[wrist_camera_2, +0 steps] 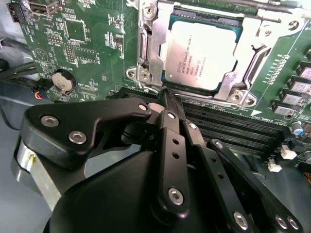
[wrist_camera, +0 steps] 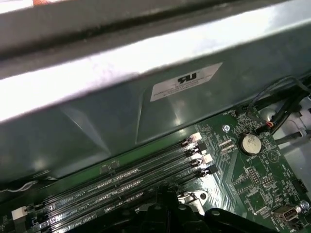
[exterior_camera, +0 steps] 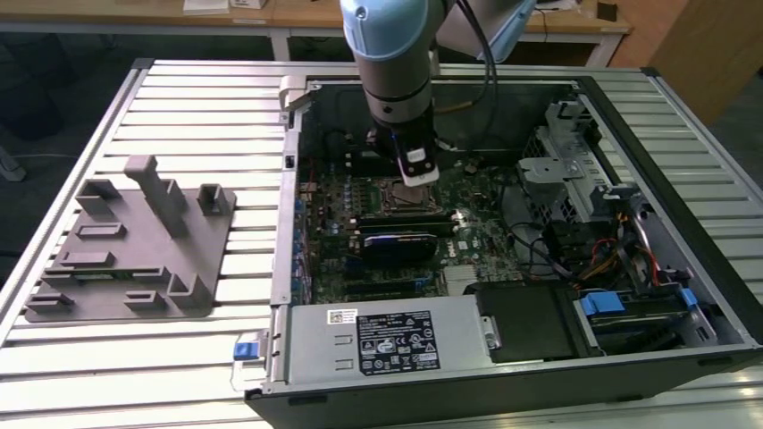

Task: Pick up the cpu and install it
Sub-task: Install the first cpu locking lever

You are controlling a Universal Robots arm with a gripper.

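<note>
CPU (wrist_camera_2: 201,56) seated in motherboard socket (wrist_camera_2: 146,48), upper centre of the second wrist view. My gripper (wrist_camera_2: 165,99) just beside it, fingers pressed together (holding nothing), above the memory slots (wrist_camera_2: 233,128).

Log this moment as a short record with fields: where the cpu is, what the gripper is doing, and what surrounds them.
cpu: seated in the motherboard socket, silver top facing up
gripper: shut, holding nothing, fingertips together just off the socket frame, above the memory slots
memory slots: empty black rows beside the socket
coin cell battery: on the motherboard, apart from the socket
computer case: open, lying on the slatted table
fixture tray: grey, on the table at the exterior view's left, outside the case
</note>
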